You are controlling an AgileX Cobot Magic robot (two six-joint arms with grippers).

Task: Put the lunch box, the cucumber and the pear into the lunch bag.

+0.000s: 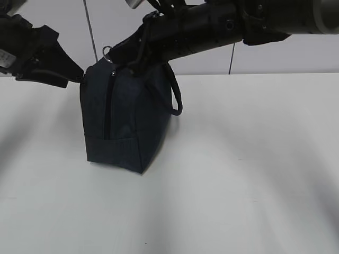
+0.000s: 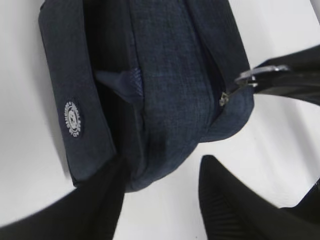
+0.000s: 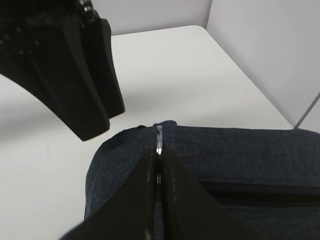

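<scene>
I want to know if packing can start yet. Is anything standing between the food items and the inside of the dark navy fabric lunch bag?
Yes. The dark navy fabric lunch bag looks zipped closed, so its opening is blocked. The right gripper is shut on the metal ring pull at one end. No lunch box, cucumber or pear is in view.

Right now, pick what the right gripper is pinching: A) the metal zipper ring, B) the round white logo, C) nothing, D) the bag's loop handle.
A: in the right wrist view the right gripper has its fingers shut on the thin metal zipper ring at the end of the bag.
</scene>
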